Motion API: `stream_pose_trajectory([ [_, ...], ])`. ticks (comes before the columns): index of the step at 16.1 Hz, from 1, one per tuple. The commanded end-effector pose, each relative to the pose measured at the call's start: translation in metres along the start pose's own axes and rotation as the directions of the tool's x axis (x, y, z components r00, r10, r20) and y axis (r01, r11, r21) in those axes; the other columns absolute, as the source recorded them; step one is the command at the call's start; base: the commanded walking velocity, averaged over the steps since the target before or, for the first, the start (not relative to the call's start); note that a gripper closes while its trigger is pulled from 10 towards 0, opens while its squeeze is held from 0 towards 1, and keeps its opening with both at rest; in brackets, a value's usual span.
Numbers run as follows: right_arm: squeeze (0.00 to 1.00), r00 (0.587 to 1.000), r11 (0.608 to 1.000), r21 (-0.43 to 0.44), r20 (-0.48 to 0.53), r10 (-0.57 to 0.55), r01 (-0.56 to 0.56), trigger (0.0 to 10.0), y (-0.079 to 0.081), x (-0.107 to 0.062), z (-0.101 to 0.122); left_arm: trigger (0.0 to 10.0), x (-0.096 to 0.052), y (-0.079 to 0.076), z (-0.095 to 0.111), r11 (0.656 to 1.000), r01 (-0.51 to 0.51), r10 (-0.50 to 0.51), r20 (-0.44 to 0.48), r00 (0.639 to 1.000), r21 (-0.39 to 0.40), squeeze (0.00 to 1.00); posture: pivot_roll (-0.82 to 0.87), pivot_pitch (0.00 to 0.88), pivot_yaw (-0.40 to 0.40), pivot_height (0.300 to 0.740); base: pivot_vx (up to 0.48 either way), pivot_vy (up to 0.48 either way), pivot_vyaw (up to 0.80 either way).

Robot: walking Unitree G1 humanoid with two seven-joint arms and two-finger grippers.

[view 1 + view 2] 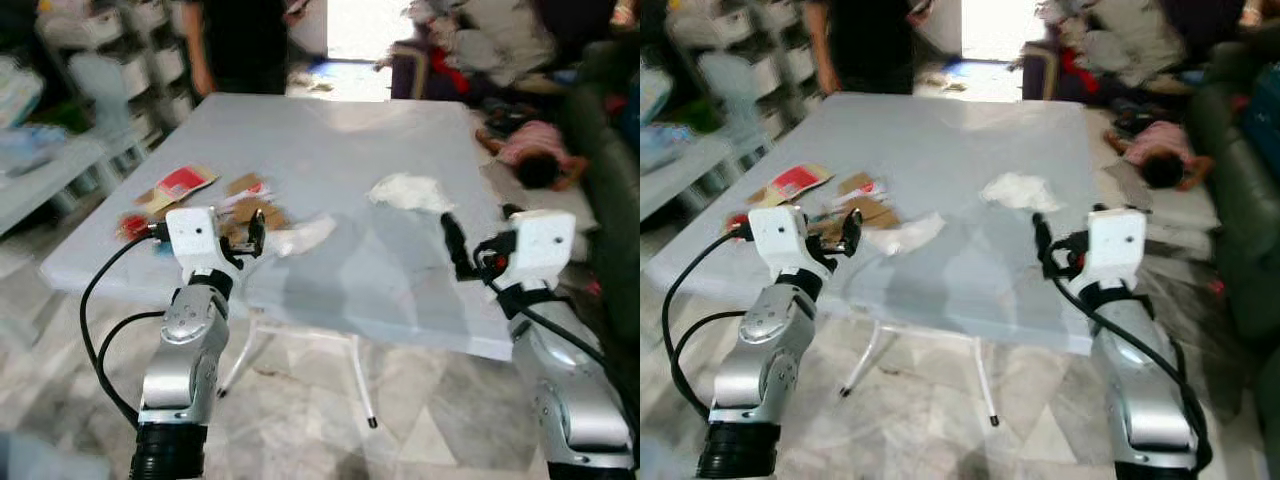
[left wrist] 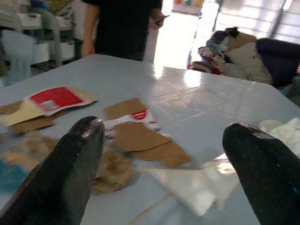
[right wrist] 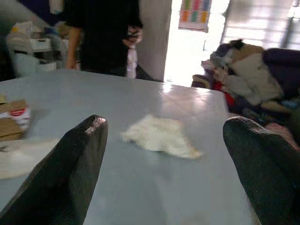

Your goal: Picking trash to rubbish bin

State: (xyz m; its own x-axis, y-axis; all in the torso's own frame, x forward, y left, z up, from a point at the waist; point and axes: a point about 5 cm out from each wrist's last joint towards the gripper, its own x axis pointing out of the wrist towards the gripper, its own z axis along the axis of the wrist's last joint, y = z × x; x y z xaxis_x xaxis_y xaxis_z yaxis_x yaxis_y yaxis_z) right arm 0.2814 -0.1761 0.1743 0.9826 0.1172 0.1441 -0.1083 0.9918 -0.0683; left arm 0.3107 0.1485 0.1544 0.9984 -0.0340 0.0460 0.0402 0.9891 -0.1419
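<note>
Trash lies on the pale blue table (image 1: 330, 130): a red-and-cream packet (image 1: 181, 184), brown cardboard scraps (image 2: 140, 140), a flat white paper (image 1: 305, 235) and a crumpled white tissue (image 1: 410, 192). My left gripper (image 1: 252, 236) hovers at the table's near left edge, just short of the cardboard and the white paper (image 2: 192, 185). Its fingers (image 2: 70, 159) stand wide open and hold nothing. My right gripper (image 1: 455, 245) hangs open over the near right edge, pointing toward the tissue (image 3: 161, 136), which is some way ahead of it.
A person in black (image 1: 240, 45) stands at the table's far side. White shelves (image 1: 130, 60) line the left. A dark sofa (image 1: 610, 180) sits on the right, with a child in a pink top lying on the floor beside it. Piled clothes (image 1: 485, 40) are behind.
</note>
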Motion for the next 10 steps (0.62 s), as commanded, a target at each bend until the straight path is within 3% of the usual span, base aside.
stream_pose_trajectory([
  [1,0.0,1.0,1.0,0.008,0.017,0.022,-0.022,10.0,0.0057,0.0009,0.0036,10.0,-0.0017,0.0044,0.0005,1.0,-0.007,0.007,0.002,1.0,0.025,0.0,-0.07,0.016,0.013,0.74,0.0,0.0,0.0],
  [10,0.0,0.999,0.999,-0.024,0.032,0.025,-0.024,10.0,0.0024,0.0063,0.0074,10.0,0.0005,0.0079,0.0033,0.999,-0.031,0.031,0.025,0.999,0.013,0.0,-0.07,0.011,0.004,0.74,0.0,0.0,0.0],
])
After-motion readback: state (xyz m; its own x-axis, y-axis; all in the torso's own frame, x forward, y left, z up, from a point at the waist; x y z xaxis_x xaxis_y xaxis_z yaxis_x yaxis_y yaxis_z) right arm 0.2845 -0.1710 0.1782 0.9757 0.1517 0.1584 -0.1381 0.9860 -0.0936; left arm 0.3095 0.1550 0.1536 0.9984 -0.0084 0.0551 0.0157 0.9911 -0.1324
